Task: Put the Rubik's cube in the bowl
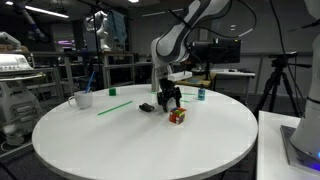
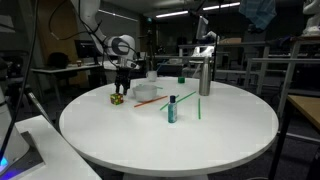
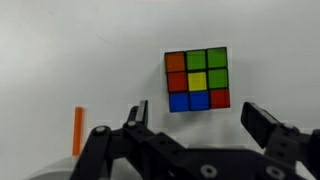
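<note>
A round white counter (image 1: 150,140) carries everything. In an exterior view, a white mug (image 1: 82,99) with a handle stands upright near the counter's edge, and a green stick (image 1: 115,107) lies flat close to it. A flat black object (image 1: 147,107) rests further towards the middle, well apart from the mug. In an exterior view, a small teal bottle (image 2: 172,109) with a dark cap stands upright, and a thin green rod (image 2: 197,107) lies just beside it. In the wrist view, a short orange stick (image 3: 78,130) lies on the white surface. A black tripod (image 1: 272,85) stands off the counter among dim lab shelving.
</note>
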Tool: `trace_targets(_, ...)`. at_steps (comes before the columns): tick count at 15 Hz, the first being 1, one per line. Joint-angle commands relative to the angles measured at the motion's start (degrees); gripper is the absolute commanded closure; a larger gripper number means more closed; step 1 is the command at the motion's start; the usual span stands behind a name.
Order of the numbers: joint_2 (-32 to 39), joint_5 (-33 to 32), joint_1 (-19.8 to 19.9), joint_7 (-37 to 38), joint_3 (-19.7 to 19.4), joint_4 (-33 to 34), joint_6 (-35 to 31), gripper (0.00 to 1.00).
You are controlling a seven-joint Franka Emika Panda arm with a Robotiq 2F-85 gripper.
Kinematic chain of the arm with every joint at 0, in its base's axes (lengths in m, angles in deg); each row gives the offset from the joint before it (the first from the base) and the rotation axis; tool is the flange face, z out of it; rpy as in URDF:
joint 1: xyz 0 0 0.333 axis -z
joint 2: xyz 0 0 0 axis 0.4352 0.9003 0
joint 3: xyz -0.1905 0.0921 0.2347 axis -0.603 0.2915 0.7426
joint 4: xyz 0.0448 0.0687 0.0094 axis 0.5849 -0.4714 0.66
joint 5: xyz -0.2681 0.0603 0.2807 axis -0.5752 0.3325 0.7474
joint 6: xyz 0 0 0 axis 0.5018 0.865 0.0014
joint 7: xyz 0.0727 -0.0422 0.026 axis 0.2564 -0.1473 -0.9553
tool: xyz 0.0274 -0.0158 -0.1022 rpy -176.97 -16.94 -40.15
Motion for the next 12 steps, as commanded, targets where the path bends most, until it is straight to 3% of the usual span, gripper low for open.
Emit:
trace_targets(1, 0.5, -0.3, -1.0, 0.1, -0.4, 1.0, 0.7, 0.00)
trace_targets(12, -0.9, -0.2, -1.8, 1.1, -0.4, -2.1, 0.2, 0.00)
